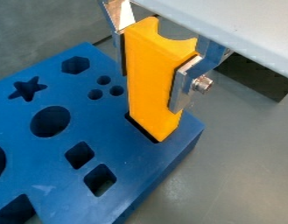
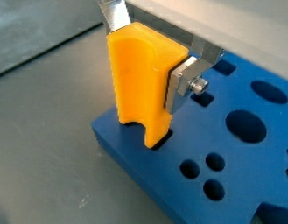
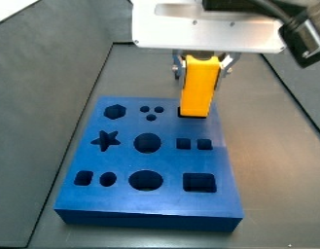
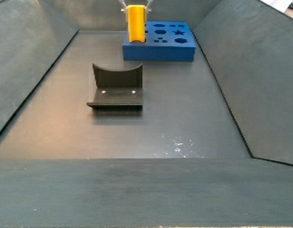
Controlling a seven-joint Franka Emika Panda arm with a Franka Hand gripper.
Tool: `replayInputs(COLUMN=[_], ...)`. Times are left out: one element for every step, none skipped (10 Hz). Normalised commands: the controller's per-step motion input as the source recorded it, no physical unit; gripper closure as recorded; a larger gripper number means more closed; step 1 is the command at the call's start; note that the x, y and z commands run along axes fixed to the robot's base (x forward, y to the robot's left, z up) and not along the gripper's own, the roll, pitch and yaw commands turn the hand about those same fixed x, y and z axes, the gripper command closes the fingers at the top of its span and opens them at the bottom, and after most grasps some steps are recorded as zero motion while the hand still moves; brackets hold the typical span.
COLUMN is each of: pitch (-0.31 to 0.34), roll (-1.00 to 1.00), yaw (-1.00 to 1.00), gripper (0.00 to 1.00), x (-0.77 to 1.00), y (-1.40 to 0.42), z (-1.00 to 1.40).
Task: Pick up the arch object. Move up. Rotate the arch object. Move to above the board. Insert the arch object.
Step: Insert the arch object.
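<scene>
Wrist views: the gripper (image 1: 156, 54) stands over a corner of the board (image 1: 64, 153), its silver fingers (image 1: 185, 80) clamped on the upper part of the arch object (image 1: 152, 79), which is held upright; in both wrist views the block's lower end sits at or just inside a dark cut-out beside the board's edge
Wrist view, notch side: the arch object (image 2: 140, 83) shows its notch at the lower end, right at the hole's mouth by the board (image 2: 216, 149) corner; most of the block stands above the blue surface
Side view, near: the gripper (image 3: 201, 60) hangs over the far right corner of the board (image 3: 136, 199) with the arch object (image 3: 195, 88) vertical in its grip, lower end meeting the board's top
Side view, far: the board (image 4: 166, 52) lies at the far end of the floor; the arch object (image 4: 135, 23) rises from its left near corner under the gripper (image 4: 135, 6); the fixture (image 4: 115, 89) stands empty, well apart, mid-floor
Progress: pick-up, lift, rotation and travel to the board appear done; insertion looks begun but not finished, since the block is not seated flush
Left to do: press the block down into its hole and, in all likelihood, release it
Writing: no brand, label or lettering can be read in any view
</scene>
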Motion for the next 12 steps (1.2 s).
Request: replayInputs(pitch=[-0.029,-0.011,-0.019,-0.021,-0.02,-0.02,-0.034,-0.059,-0.051,-0.039,-0.067,-0.039], roll=[0.0,-0.07,-0.04,-0.05,-0.05,-0.04,-0.07,0.0,0.01,0.01,-0.19,-0.17], yaw=[0.0,0.0,0.0,-0.02,-0.11,-0.12,-0.13,-0.1,-0.05,-0.02,0.0,0.0], gripper=[1.0,1.0,1.0,1.0,1.0,1.0,1.0,1.0,1.0,1.0,1.0,1.0], x=[-0.02,0.0,-0.11,-0.21,-0.32,-0.25,0.0,0.02,0.03,0.05,0.0,0.0], y=[0.0,-0.04,-0.07,-0.01,0.0,0.0,-0.01,-0.12,-0.14,-0.11,0.0,0.0], z=[-0.38,-0.42,-0.31,-0.28,-0.26,-0.36,-0.71,-1.0,-0.98,-0.81,-0.3,-0.2])
